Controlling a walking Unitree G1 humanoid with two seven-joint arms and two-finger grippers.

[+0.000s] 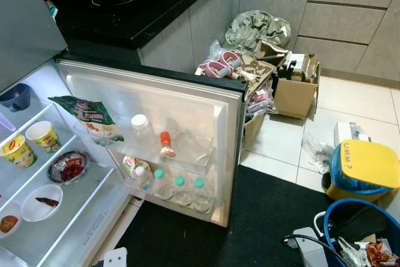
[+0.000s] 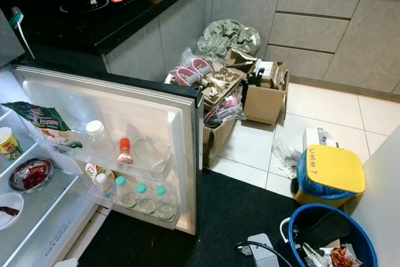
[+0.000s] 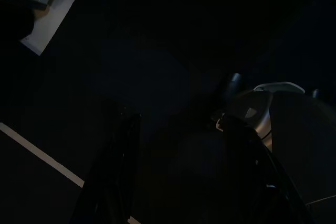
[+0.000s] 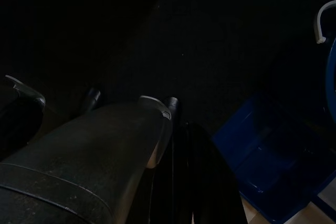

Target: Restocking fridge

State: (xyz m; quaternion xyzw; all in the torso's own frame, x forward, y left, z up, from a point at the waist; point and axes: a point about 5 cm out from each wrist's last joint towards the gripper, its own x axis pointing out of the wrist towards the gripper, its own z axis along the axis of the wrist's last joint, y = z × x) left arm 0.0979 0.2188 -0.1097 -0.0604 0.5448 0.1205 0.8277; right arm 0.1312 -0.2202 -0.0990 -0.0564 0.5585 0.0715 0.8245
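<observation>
Blue bin by open fridge door holds light, crinkly snack packs—pinch an edge; both claws' states unclear.

- The blue bucket is cut off by the frame's lower edge, its contents a jumble.
- The left pincer is a dark shape; its fingers' spacing is unreadable.
- The right pincer is equally murky.
</observation>
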